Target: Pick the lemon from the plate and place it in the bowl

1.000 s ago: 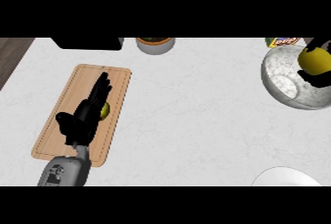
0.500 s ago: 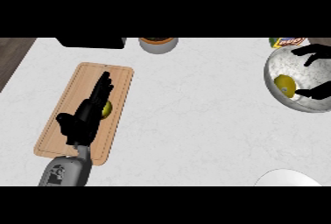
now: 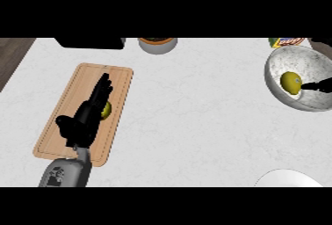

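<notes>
The yellow lemon lies inside the grey speckled bowl at the right of the counter, with no hand holding it. Only a little of my right hand shows at the right edge, a straight finger reaching over the bowl just beside the lemon. The white plate peeks in at the lower right with nothing visible on it. My left hand lies open and flat over the wooden cutting board at the left, partly covering a small yellow-green thing.
A grey pot with dark contents stands at the back centre. A black object sits at the back left, and a yellow packet lies behind the bowl. A dark wooden strip borders the counter's far left.
My right hand let go of the lemon into the bowl and pulled away to the right, almost out of view. The left hand stayed over the board.
</notes>
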